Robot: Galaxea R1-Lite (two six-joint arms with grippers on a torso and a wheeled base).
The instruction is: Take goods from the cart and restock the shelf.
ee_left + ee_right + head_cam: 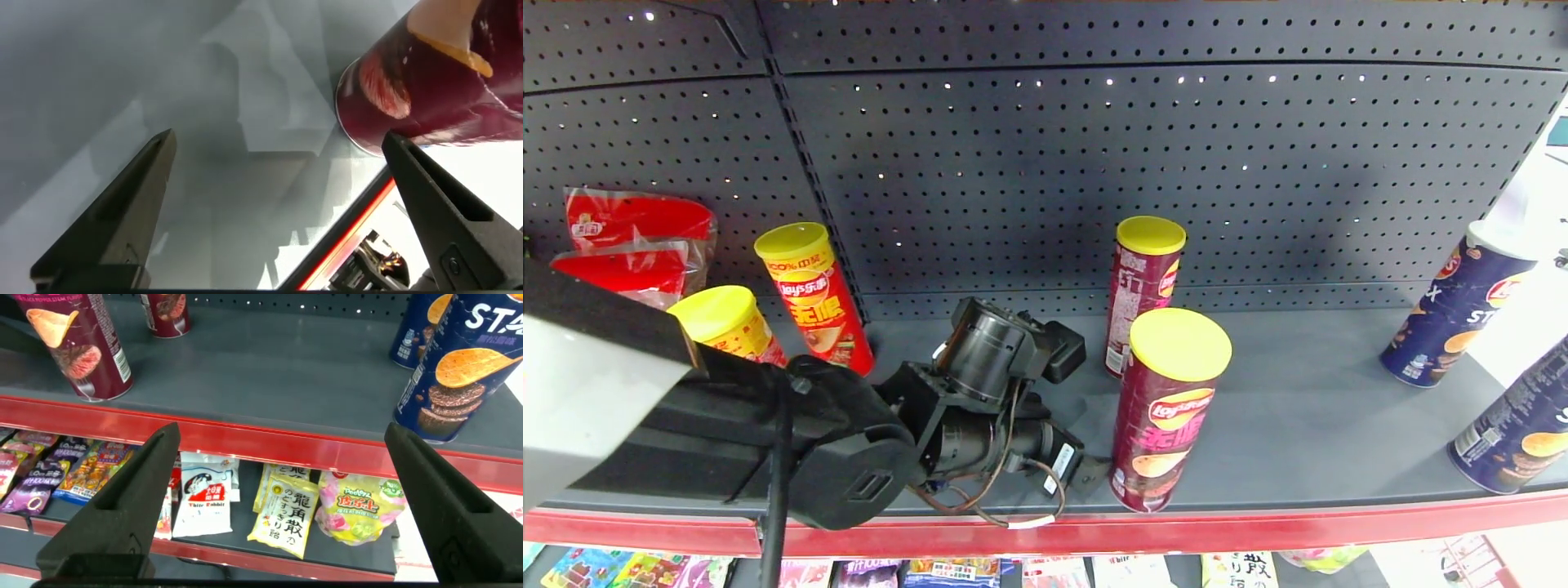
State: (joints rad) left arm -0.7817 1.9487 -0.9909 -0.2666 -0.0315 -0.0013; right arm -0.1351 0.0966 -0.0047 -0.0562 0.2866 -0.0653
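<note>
Your left gripper (pixel 279 139) sits wide open and empty over the grey shelf (pixel 1307 408), just beside the base of the front maroon chip can (pixel 1168 408), possibly touching it, while your right gripper (pixel 282 429) hangs wide open before the shelf's red edge, near a blue can (pixel 458 367).

Left pincer (pixel 278 137) and right pincer (pixel 282 429) both gape wide.
</note>
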